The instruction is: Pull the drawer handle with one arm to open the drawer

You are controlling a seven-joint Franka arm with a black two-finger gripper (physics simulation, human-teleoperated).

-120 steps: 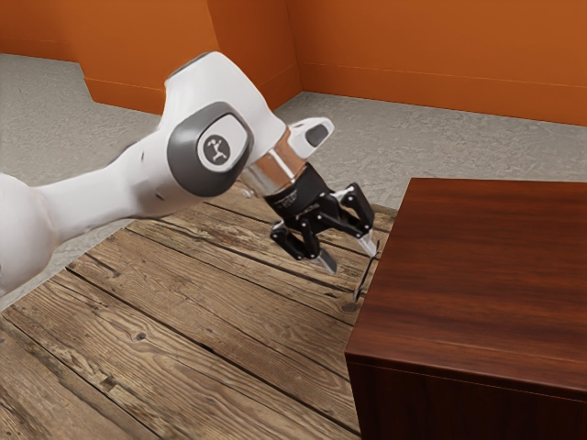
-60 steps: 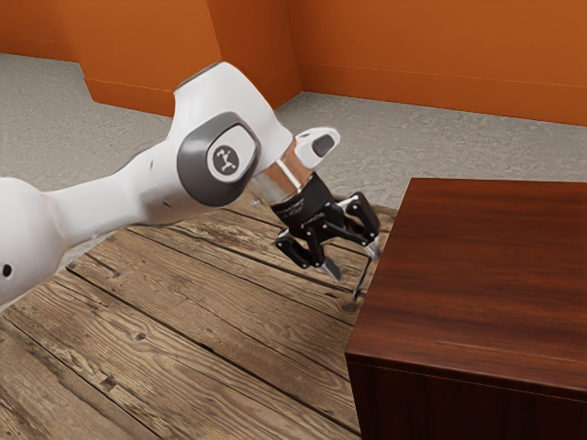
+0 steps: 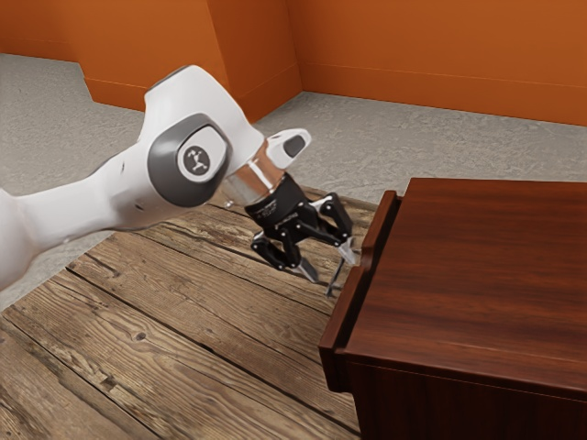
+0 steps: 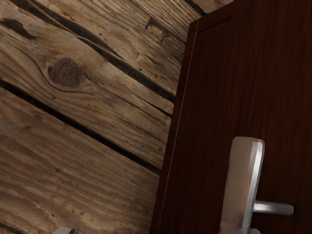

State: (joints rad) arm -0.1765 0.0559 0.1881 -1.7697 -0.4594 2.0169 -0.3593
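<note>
Progress: drawer partly open, pull under way, not finished

Arm (image 3: 110, 192) enters from the exterior view's left, wrist joint high, forearm rising toward the exterior view's right over the plank worktop (image 3: 183, 321). My wrist is tipped so the claw (image 3: 332, 269) points down and toward the cabinet

Claw state: fingers spread, not pressed together. The thin metal handle (image 3: 336, 280) lies between them, near the finger on the cabinet side. I judge it hooked rather than pinched, since I cannot see both fingers touching it

Wrist view: handle (image 4: 242, 187) is a pale upright bar on a short post, standing off the dark drawer front (image 4: 229, 97), with planks beside it

Drawer front (image 3: 359, 275) stands clear of the cabinet (image 3: 477, 266), a visible step out from the carcass edge

Left to do, as I judge it: draw back along the same line until the drawer is well out, keeping the handle from slipping off the finger
</note>
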